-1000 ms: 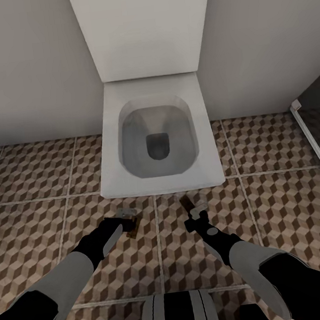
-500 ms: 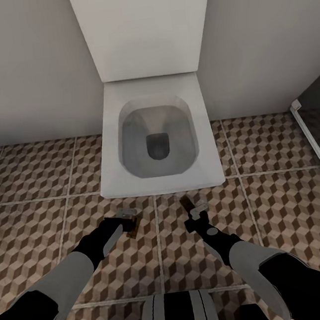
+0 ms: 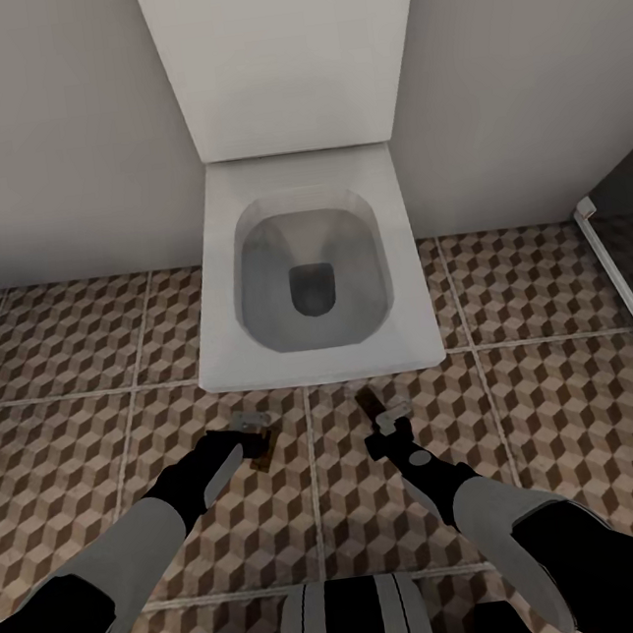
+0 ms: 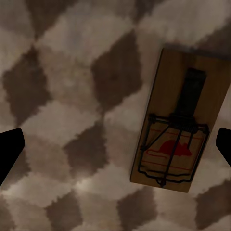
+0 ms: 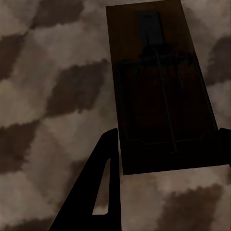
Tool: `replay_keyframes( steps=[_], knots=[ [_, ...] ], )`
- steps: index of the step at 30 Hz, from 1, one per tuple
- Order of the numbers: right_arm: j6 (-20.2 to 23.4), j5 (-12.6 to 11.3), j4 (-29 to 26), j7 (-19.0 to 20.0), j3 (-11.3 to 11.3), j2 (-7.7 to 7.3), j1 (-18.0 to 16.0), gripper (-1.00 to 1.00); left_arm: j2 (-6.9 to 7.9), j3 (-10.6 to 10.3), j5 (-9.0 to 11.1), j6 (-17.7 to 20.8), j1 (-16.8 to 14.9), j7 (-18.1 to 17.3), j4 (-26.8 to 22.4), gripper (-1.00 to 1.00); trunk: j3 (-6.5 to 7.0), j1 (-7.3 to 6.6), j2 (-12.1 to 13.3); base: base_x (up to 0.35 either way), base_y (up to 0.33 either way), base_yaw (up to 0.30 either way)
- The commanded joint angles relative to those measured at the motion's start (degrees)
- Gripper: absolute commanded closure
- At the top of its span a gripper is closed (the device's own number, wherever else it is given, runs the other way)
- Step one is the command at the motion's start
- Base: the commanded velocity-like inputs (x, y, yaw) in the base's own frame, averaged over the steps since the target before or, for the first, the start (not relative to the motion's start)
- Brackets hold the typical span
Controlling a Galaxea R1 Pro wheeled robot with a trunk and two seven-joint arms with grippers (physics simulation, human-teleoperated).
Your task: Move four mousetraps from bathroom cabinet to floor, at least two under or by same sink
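Down low in front of the toilet, both arms reaching to the bathroom floor. Left tool spread wide, fingertips at opposite edges of the left wrist view, nothing between them but cube-patterned tile and the left mousetrap; trap lying flat and free on that tile, red mouse mark up, toward one side within the open jaws and apart from both fingers. Same board just visible in the head view as a brown sliver beside the left tool. Right tool a harder call: second mousetrap dark in shadow, one black finger tight against its long edge, the other finger barely peeking at the far edge. Straddling the board, then, but gripping or merely released, cannot tell. In the head view that board pokes out ahead of the right tool, close to the toilet base. Score so far, as a judgement: one trap down on the floor, a second at floor level and likely about set, both on the same tiled surface. Two more not accounted for here. No sink in sight, so the under-or-beside-the-sink condition looks unmet from this spot; these two sit by the toilet.
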Motion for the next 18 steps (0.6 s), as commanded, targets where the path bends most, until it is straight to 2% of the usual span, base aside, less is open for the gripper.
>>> replay_keyframes(
  steps=[1, 2, 18],
  knots=[
    [-0.15, 0.28, 0.08, -0.25, 0.09, 0.04, -0.04, 1.00, 0.08, -0.45, 0.59, 0.17, -0.03, 0.50, -0.14, -1.00, -0.03, -0.01, -0.01, 0.000, 0.000, 0.000],
    [-0.17, 0.28, 0.08, -0.25, 0.09, 0.06, -0.04, -1.00, 0.08, -0.45, 0.59, 0.17, -0.03, 0.50, -0.14, -1.00, -0.03, -0.01, -0.01, 0.000, 0.000, 0.000],
    [-0.24, 0.28, 0.08, -0.25, 0.09, 0.11, -0.04, -1.00, 0.10, -0.45, 0.63, 0.19, -0.03, 0.50, -0.14, -1.00, -0.03, -0.01, -0.01, 0.000, 0.000, 0.000]
  ],
)
